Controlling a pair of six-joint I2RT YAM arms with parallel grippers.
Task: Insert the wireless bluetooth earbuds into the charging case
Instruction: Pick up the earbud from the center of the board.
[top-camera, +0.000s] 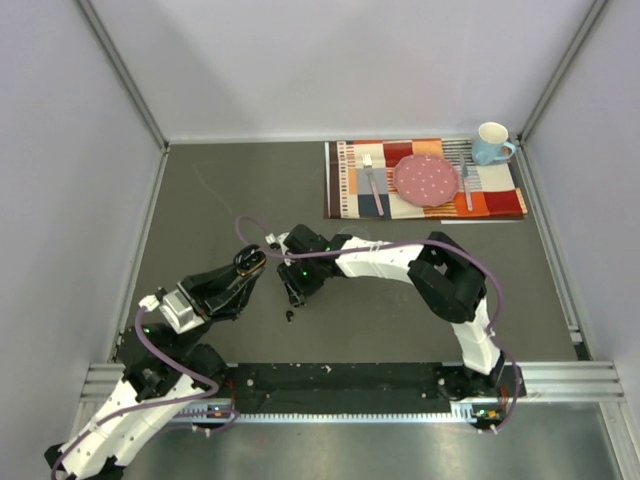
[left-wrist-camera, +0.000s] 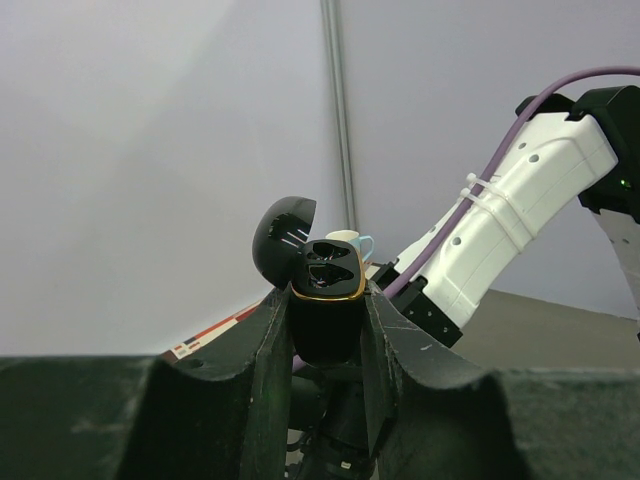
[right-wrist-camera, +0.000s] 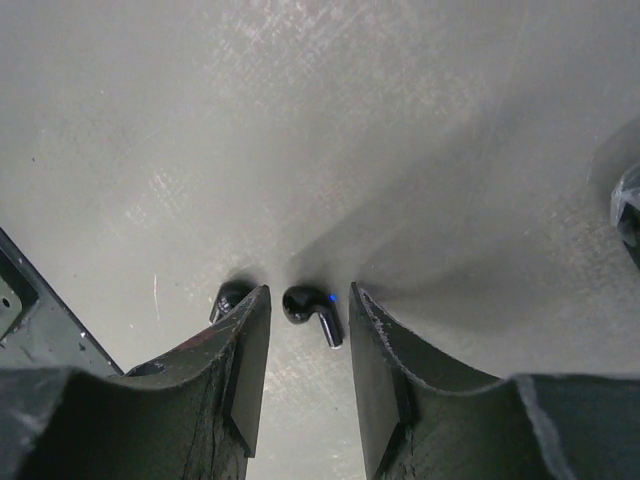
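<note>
Earbud (right-wrist-camera: 311, 311) lies between the right gripper's (right-wrist-camera: 307, 293) parted fingers
On the table (right-wrist-camera: 400, 150), its stem runs along the gap, untouched; a second earbud (right-wrist-camera: 230, 296) sits just outside. Farther left, the left gripper (left-wrist-camera: 326, 300) clamps the open case (left-wrist-camera: 325, 335), lifted.

case (left-wrist-camera: 325, 300) open, upright | earbud (right-wrist-camera: 312, 312) lying flat | second earbud (right-wrist-camera: 231, 296) seemingly beside

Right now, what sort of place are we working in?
Probably a lab robot test cell, not a home: plain white panels on aluminium posts enclose a grey table, with a staged placemat, plate and mug in one corner.
</note>
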